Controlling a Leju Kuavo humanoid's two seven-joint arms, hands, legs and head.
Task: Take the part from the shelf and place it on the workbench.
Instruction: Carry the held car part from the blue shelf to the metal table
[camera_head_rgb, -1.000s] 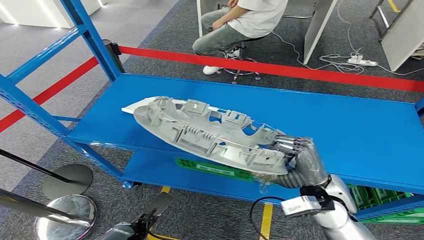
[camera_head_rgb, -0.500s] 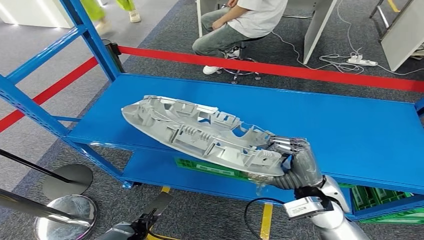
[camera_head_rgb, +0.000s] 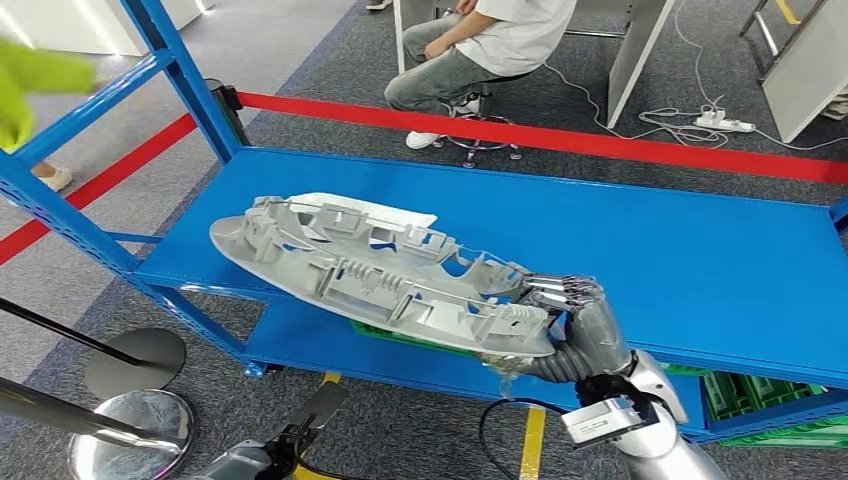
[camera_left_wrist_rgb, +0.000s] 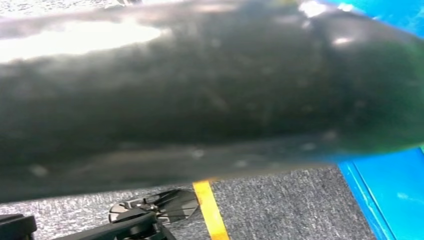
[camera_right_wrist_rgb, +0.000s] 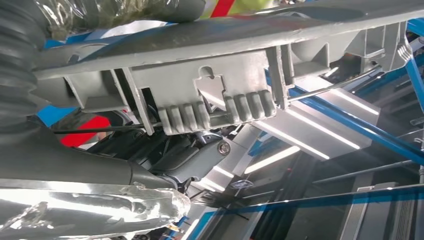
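Shelving (camera_head_rgb: 700, 250) in bright blue fills the middle of our head view, its flat upper deck running from left to right. We see our right hand (camera_head_rgb: 580, 320) at the near edge of that deck, fingers (camera_head_rgb: 552, 290) curled over the right end of the part (camera_head_rgb: 375, 270) and clamped on it, with the thumb side underneath. The part is a long, grey, boat-shaped plastic moulding with ribs and cut-outs on its upward face. It lies slightly tilted, its left end reaching over the left half of the deck and its near edge overhanging the front of the shelf. A white sheet (camera_head_rgb: 385, 208) shows on the deck just behind the part.

In our right wrist view the ribbed upper face of the part (camera_right_wrist_rgb: 220, 95) runs across the frame, with the grey ribbed cover of the hand (camera_right_wrist_rgb: 20, 75) pressed against it.

Our left hand (camera_head_rgb: 300, 435) shows low in the head view, dark and hanging below the shelf; we cannot tell whether its fingers are apart or together. The left wrist view is mostly a dark blur.

Beyond the shelf runs a red barrier tape (camera_head_rgb: 560, 135), and a person (camera_head_rgb: 480, 50) sits on a stool behind it. Green crates (camera_head_rgb: 770, 395) sit on the lower shelf.
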